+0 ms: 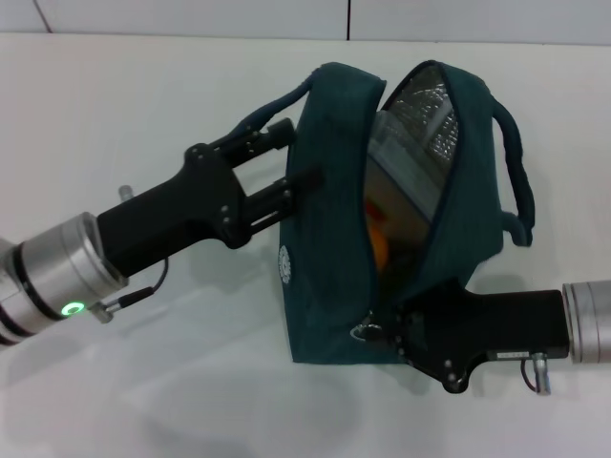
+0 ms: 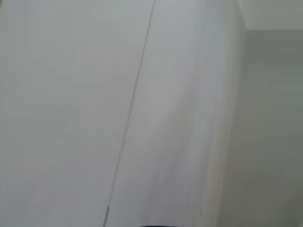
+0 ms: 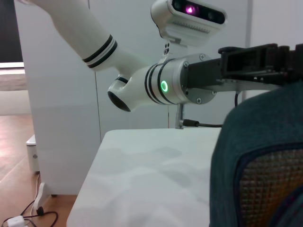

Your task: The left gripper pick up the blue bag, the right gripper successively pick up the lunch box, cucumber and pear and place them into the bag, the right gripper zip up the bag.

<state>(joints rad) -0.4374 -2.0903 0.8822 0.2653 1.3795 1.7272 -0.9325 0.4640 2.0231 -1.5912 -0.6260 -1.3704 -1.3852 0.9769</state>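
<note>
We see the left end effector (image 1: 291,181) opening at the side of the blue bag (image 1: 329,277), which stands open on the white table (image 1: 143,114). The right end effector (image 1: 382,329) sits at the bag's near corner by the zipper pull; it is shut.

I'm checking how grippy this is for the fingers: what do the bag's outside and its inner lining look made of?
The blue bag looks like woven matte fabric, soft and creased. Its lining looks like silvery quilted foil, probably insulating, since it glints. The right gripper sits at the zipper end.
</note>
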